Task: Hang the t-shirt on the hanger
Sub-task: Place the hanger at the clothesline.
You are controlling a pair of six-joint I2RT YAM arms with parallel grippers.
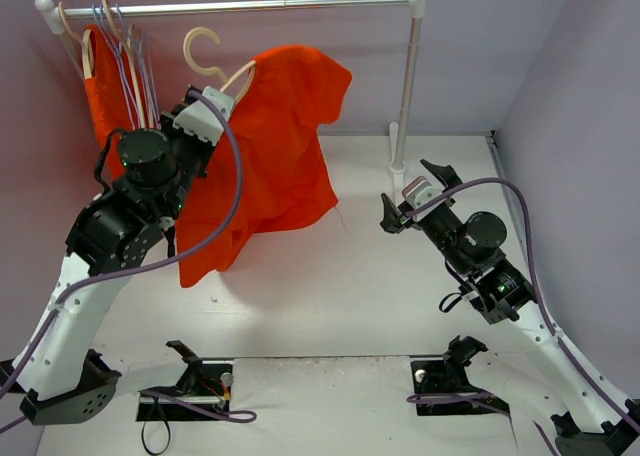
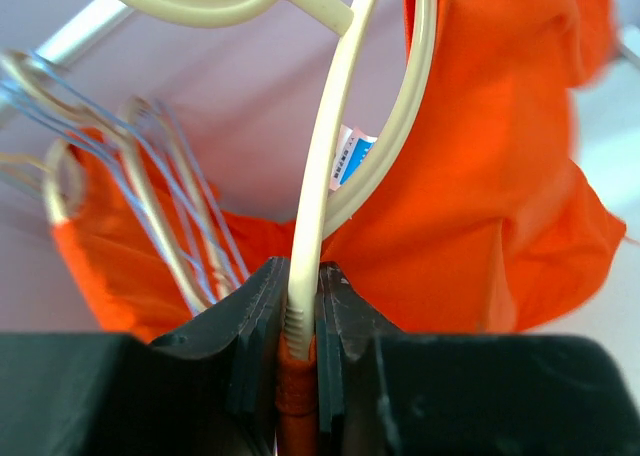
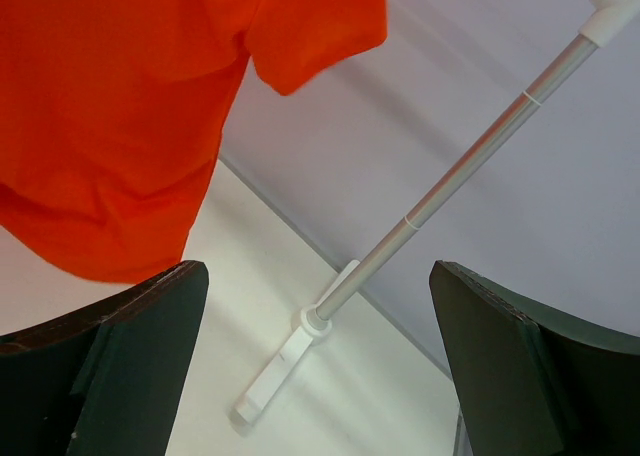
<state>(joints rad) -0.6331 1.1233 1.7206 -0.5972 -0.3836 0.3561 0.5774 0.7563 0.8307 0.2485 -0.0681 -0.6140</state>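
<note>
The orange-red t-shirt (image 1: 280, 146) hangs on the cream hanger (image 1: 205, 51), held up just below the rail. My left gripper (image 1: 215, 106) is shut on one hanger arm together with a fold of shirt fabric. In the left wrist view the hanger (image 2: 330, 156) runs up from between the closed jaws of the gripper (image 2: 298, 326), the shirt (image 2: 490, 176) lies to the right and its neck label shows. My right gripper (image 1: 412, 189) is open and empty, to the right of the shirt. In the right wrist view the gripper (image 3: 320, 356) is wide open and the shirt (image 3: 120, 106) is at the upper left.
A rail (image 1: 240, 6) on white posts (image 1: 405, 86) spans the back. At its left end hang lilac wire hangers (image 1: 125, 61) and a second orange-red garment (image 1: 103, 106), both also in the left wrist view (image 2: 170, 196). The right post's foot (image 3: 285, 361) lies ahead of my right gripper.
</note>
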